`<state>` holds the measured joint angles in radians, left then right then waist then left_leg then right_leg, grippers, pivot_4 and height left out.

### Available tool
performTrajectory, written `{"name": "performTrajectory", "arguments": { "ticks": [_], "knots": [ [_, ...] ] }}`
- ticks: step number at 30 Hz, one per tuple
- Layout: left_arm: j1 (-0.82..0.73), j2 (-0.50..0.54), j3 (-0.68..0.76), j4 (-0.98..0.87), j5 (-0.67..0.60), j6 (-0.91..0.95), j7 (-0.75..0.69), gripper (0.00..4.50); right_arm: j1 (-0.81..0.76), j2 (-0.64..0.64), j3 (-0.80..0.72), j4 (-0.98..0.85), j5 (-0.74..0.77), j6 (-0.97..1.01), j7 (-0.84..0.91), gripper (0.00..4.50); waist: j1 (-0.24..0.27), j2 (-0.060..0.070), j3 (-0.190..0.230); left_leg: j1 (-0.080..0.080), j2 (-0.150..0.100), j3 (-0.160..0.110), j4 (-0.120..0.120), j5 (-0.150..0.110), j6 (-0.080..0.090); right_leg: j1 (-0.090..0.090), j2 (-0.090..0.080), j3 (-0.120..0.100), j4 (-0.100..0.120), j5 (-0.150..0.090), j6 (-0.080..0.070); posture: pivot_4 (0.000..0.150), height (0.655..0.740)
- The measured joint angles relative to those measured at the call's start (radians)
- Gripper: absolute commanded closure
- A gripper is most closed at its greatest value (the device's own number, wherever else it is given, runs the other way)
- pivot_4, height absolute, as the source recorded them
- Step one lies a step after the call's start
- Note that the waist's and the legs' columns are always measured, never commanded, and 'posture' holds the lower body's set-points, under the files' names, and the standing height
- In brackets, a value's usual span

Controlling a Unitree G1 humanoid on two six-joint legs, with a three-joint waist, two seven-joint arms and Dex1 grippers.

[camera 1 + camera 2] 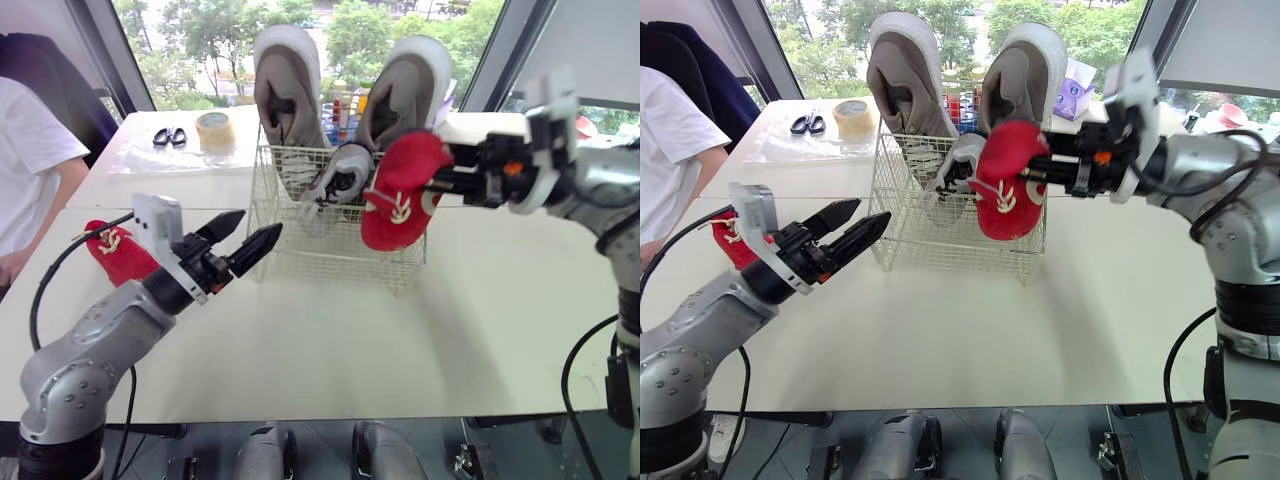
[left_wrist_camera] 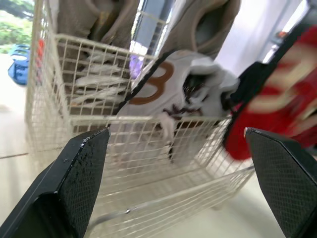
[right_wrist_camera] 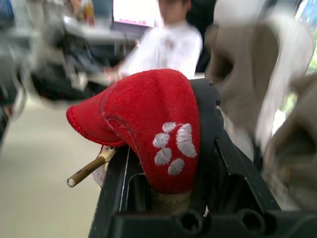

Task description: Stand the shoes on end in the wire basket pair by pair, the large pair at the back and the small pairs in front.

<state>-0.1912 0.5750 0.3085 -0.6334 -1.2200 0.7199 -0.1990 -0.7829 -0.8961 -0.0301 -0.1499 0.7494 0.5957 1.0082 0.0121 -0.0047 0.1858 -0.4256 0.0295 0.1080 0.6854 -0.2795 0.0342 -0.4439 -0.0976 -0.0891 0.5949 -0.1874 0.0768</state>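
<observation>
The right gripper (image 1: 440, 180) clamps a red shoe (image 1: 400, 190) in the air at the three o'clock edge of the wire basket (image 1: 330, 255). Two large taupe shoes (image 1: 288, 85) stand on end at the basket's twelve o'clock side, with a small grey shoe (image 1: 340, 170) in front of them. The left gripper (image 1: 260, 225) hovers at eight o'clock, its fingers spread and empty. A second red shoe (image 1: 118, 252) lies on the table (image 1: 400, 340) at nine o'clock.

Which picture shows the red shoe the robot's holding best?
The left eye view: the whole red shoe shows, held at the basket. The right eye view shows nearly the same. The right wrist view shows its paw-print part up close; the left wrist view, one side of it.
</observation>
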Motion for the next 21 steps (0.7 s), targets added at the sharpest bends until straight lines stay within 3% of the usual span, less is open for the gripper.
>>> {"name": "performTrajectory", "arguments": {
  "ticks": [8,11,15,16,21],
  "knots": [
    [0.000,0.035,0.024,0.037,-0.074,0.011,0.002,0.04,0.070,0.086,0.036,0.104,-0.152,-0.174,0.087,3.24,0.002,0.000,0.000,0.001,0.000,0.000,0.000,0.003,-0.005,0.001,0.001,0.000,0.000,0.000,0.001,0.150,0.7400],
    [0.000,0.056,0.023,0.043,-0.081,0.017,-0.002,0.00,0.077,0.105,0.036,0.137,-0.171,-0.197,0.105,2.22,0.002,0.000,0.000,0.001,0.000,0.000,0.000,0.004,-0.006,0.001,0.001,0.000,0.001,0.001,0.001,0.150,0.7400],
    [0.001,0.083,0.025,0.047,-0.096,0.019,-0.008,0.00,0.095,0.111,0.035,0.161,-0.187,-0.197,0.123,0.24,0.000,0.000,0.000,0.001,0.000,0.000,0.000,0.004,-0.006,0.001,0.001,0.000,0.001,0.001,0.001,0.150,0.7400],
    [0.001,0.091,0.026,0.050,-0.099,0.020,-0.009,0.00,0.095,0.111,0.032,0.160,-0.187,-0.194,0.126,0.06,0.000,0.000,0.000,0.001,0.000,0.000,0.000,0.004,-0.006,0.001,0.001,0.000,0.001,0.001,0.001,0.150,0.7400],
    [0.014,0.135,0.055,0.078,-0.100,0.030,0.010,0.00,0.095,0.080,-0.010,0.113,-0.170,-0.125,0.116,0.06,0.000,0.000,0.000,0.001,0.000,0.000,0.000,0.004,-0.006,0.000,0.001,0.000,0.001,0.000,0.000,0.150,0.7400]
  ]
}}
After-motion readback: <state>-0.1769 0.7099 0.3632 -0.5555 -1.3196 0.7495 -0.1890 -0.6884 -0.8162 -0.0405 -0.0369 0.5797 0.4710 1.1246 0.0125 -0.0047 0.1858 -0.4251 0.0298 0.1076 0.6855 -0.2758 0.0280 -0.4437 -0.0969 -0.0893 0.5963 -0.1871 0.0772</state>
